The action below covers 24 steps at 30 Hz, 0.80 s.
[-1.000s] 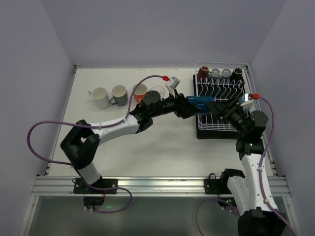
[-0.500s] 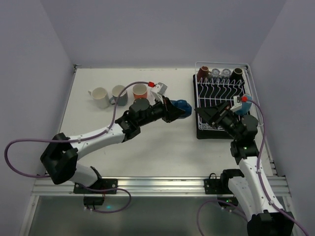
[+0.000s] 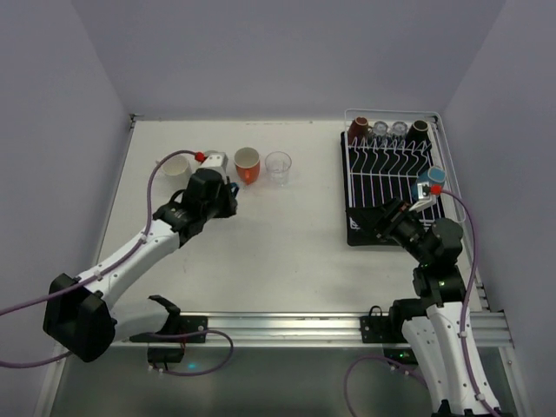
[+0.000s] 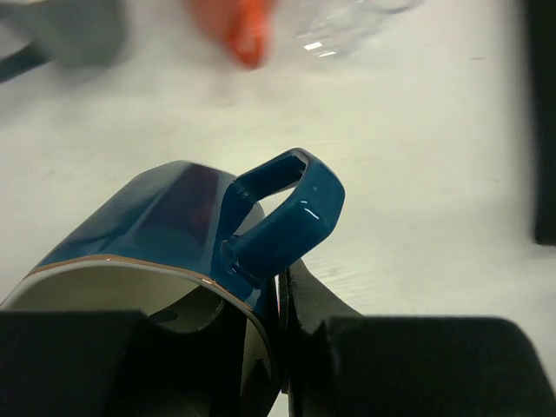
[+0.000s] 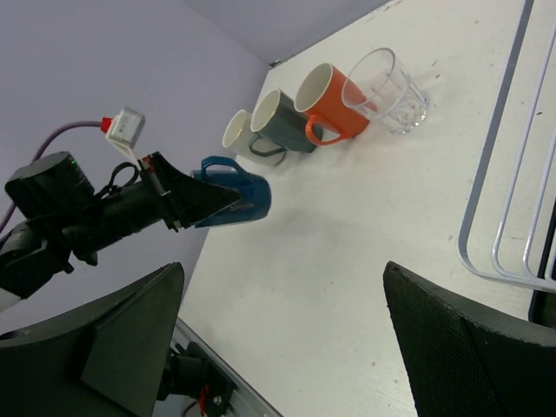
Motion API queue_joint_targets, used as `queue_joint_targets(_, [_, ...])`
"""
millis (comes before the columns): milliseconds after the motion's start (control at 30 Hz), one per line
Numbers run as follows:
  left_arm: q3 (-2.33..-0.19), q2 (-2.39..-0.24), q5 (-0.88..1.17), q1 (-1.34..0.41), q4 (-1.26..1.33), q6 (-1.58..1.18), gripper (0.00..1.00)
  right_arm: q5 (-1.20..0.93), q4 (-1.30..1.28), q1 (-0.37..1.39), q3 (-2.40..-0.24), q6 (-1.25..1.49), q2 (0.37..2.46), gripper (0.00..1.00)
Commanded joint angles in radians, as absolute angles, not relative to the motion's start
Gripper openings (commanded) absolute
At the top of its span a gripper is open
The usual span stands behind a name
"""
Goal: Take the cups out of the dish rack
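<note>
**Item:** blue mug [image 4: 165, 230], on its side in the air over the tabletop [image 3: 287, 252], just in front of the row: white mug [image 3: 175, 167], grey mug [image 5: 280, 130], orange mug [image 3: 248, 162], glass [image 3: 278, 166].

**Holder:** left end effector [image 4: 269, 334], clenched on the rim beside the handle, one finger inside.

**Right end effector** [image 5: 282, 295]: released, jaws wide, at the rack [image 3: 391, 198] front.

**Handling:** turn upright before lowering. Keep the handle off the grey mug. Let go once the base sits flat.

**Room:** centre open. Wall close behind the row, tabletop edge at left.

**In rack:** five cups [image 3: 358, 129].
</note>
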<state>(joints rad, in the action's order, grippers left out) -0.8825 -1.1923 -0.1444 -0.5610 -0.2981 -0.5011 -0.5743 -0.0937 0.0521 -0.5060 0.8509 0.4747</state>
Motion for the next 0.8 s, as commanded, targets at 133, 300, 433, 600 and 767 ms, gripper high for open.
queue_joint_targets(133, [-0.841, -1.201, -0.206, -0.321, -0.414, -0.43, 0.0, -0.597, -0.19, 0.054, -0.523, 0.755, 0.451, 0.99])
queue_joint_targets(300, [-0.864, -1.311, -0.14, -0.213, -0.394, -0.422, 0.0, -0.606, -0.19, 0.054, -0.499, 0.758, 0.414, 0.99])
queue_joint_targets(433, [-0.92, -1.406, -0.127, -0.18, -0.409, -0.399, 0.0, -0.606, -0.201, 0.055, -0.488, 0.758, 0.384, 0.99])
queue_joint_targets(600, [-0.963, -1.486, -0.14, -0.152, -0.413, -0.388, 0.05, -0.606, -0.201, 0.055, -0.471, 0.75, 0.387, 0.99])
queue_joint_targets(767, [-0.992, -1.511, -0.163, -0.138, -0.42, -0.373, 0.23, -0.6, -0.195, 0.055, -0.472, 0.749, 0.403, 0.99])
